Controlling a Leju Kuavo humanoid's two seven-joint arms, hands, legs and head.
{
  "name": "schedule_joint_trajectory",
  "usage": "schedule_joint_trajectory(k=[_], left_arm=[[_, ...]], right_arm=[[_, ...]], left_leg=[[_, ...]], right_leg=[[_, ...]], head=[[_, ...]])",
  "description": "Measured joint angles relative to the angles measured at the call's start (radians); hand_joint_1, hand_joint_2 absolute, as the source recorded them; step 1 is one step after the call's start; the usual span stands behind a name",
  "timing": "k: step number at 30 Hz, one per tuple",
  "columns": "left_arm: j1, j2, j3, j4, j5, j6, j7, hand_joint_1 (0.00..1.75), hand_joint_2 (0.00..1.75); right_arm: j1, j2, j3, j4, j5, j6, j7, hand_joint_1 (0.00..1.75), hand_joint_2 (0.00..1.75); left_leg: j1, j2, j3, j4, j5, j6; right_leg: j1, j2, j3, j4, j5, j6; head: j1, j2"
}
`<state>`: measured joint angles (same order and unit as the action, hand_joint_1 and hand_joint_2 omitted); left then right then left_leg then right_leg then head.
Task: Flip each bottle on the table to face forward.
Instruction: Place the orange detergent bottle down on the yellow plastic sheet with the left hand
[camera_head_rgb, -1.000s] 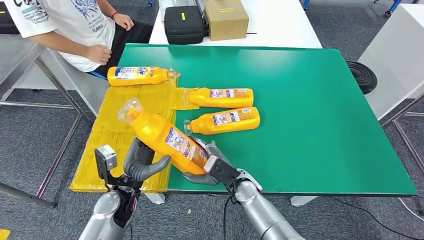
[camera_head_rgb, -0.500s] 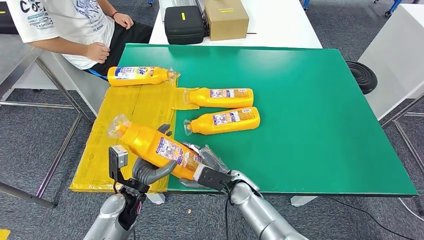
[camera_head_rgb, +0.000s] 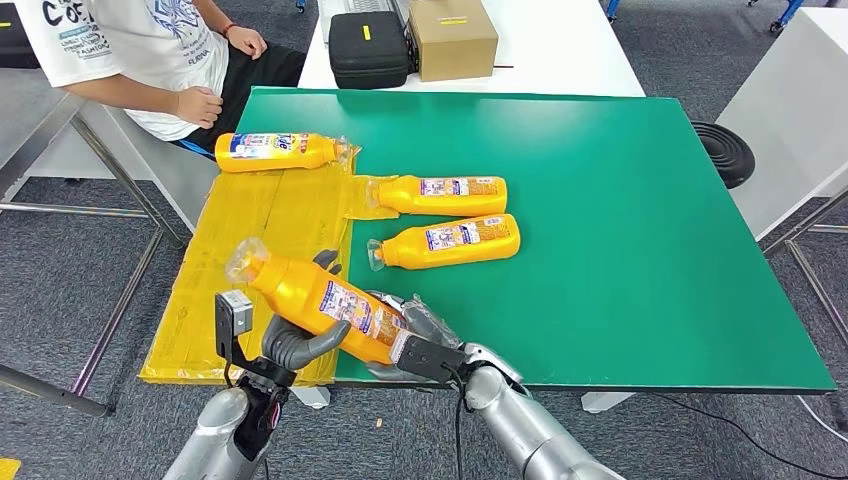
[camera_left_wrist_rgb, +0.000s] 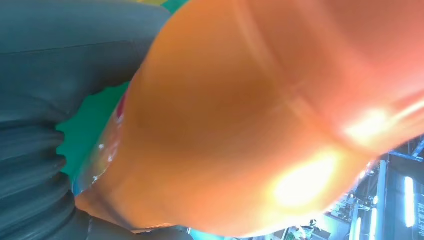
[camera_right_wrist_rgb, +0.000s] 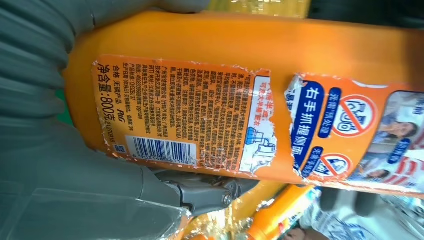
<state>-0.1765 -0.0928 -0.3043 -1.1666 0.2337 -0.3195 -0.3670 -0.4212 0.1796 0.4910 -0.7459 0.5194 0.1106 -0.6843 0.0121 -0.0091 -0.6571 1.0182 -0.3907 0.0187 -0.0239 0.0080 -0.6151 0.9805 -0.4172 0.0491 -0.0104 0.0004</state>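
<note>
Orange plastic detergent bottle (camera_head_rgb: 325, 303) is being gripped at six o'clock by both robot hands, left (camera_head_rgb: 292, 338) and right (camera_head_rgb: 412, 335), barcode label up; three matching bottles (camera_head_rgb: 448, 240) are lying untouched.

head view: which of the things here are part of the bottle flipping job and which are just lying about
Part of the job:
- held orange bottle, gripped by left hand and right hand
- blue-labelled bottle on the yellow sheet
- two orange bottles lying on the green table

Just lying about:
- black case
- cardboard box
- seated person
</note>
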Motion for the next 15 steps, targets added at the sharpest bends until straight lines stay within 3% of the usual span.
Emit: schedule_joint_trajectory(k=[3, 15], left_arm=[[0.003, 0.008, 0.002, 0.001, 0.003, 0.009, -0.008, 0.00, 1.75], [0.012, 0.013, 0.042, 0.005, 0.091, -0.101, -0.038, 0.00, 1.75]], right_arm=[[-0.012, -0.010, 0.001, 0.028, 0.042, 0.013, 0.011, 1.75, 1.75], [-0.043, -0.035, 0.010, 0.138, 0.131, 0.028, -0.004, 1.75, 1.75]], left_leg=[[0.000, 0.000, 0.000, 0.000, 0.000, 0.000], [0.000, 0.000, 0.000, 0.000, 0.000, 0.000]], right_leg=[[0.000, 0.000, 0.000, 0.000, 0.000, 0.000], [0.000, 0.000, 0.000, 0.000, 0.000, 0.000]], head=[[0.000, 0.000], [0.000, 0.000]])
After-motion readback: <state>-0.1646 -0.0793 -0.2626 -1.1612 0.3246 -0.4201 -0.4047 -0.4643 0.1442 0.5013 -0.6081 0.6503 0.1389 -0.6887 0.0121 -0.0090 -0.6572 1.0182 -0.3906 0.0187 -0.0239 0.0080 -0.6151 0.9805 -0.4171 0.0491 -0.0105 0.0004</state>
